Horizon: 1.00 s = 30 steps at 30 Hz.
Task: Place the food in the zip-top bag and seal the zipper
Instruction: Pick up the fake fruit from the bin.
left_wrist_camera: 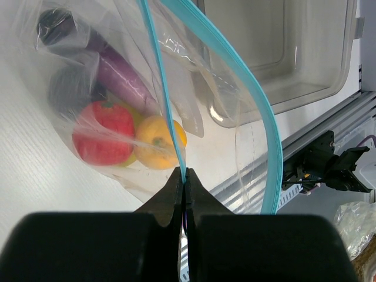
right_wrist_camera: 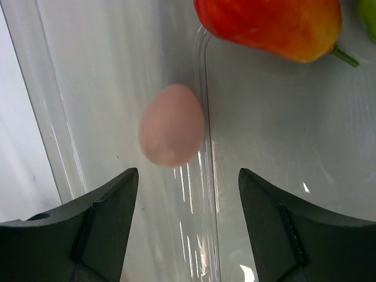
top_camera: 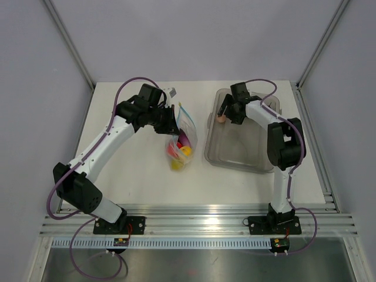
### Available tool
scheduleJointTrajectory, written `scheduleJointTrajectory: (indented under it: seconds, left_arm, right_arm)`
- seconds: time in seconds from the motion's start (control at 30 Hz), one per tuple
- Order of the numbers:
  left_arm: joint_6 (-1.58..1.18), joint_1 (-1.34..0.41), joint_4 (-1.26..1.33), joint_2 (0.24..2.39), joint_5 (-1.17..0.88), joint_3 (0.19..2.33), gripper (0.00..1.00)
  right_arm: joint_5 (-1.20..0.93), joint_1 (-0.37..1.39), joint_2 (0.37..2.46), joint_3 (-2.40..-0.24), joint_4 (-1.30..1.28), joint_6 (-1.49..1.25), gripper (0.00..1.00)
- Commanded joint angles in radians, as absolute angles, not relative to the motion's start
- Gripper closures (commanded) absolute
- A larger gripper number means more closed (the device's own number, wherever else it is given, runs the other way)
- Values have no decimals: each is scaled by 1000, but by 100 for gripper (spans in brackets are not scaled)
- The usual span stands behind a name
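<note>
The clear zip-top bag point(top_camera: 183, 140) hangs over the table between the arms. My left gripper point(top_camera: 174, 120) is shut on its light-blue zipper point(left_wrist_camera: 170, 117) at one end point(left_wrist_camera: 185, 174), and the mouth gapes open. Inside the bag lie a purple eggplant point(left_wrist_camera: 120, 79), a red fruit point(left_wrist_camera: 103, 134), a yellow fruit point(left_wrist_camera: 157, 141) and a dark purple piece point(left_wrist_camera: 69, 88). My right gripper point(top_camera: 224, 111) is open point(right_wrist_camera: 188, 176) just above a pink egg point(right_wrist_camera: 171, 125), which lies in the grey bin at its left wall point(top_camera: 221, 118). The egg sits ahead of the open fingers, untouched.
The grey translucent bin point(top_camera: 247, 147) stands right of the bag and shows in the left wrist view point(left_wrist_camera: 305, 64). A red-yellow fruit point(right_wrist_camera: 273, 23) and a green piece point(right_wrist_camera: 368, 14) show beyond the egg. Aluminium rails point(top_camera: 200, 214) run along the near table edge.
</note>
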<state>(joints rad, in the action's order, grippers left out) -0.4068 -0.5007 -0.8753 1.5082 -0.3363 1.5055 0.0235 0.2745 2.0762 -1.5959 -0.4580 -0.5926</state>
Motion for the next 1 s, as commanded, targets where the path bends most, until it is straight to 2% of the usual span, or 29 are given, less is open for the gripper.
scheduleJointTrajectory:
  seconds: [0.0, 0.53, 0.73, 0.77, 0.9, 0.97]
  left_arm:
    - [-387, -499, -856, 1502, -330, 1552, 100]
    - [-385, -499, -871, 1536, -330, 1574, 100]
    - [-385, -499, -865, 1535, -330, 1563, 100]
    - [-385, -499, -867, 1536, -331, 1563, 100]
    - [-384, -499, -865, 1539, -334, 1566, 100]
    - [-385, -499, -865, 1540, -334, 1568, 100]
  right_arm:
    - [5, 253, 2114, -1654, -411, -617, 23]
    - [-52, 233, 2201, -1661, -370, -635, 27]
    - [-45, 221, 2218, -1684, -385, -624, 23]
    - [-44, 219, 2221, -1692, -390, -621, 25]
    - [-52, 219, 2227, -1692, -391, -620, 39]
    - [-55, 221, 2215, -1677, -384, -621, 41]
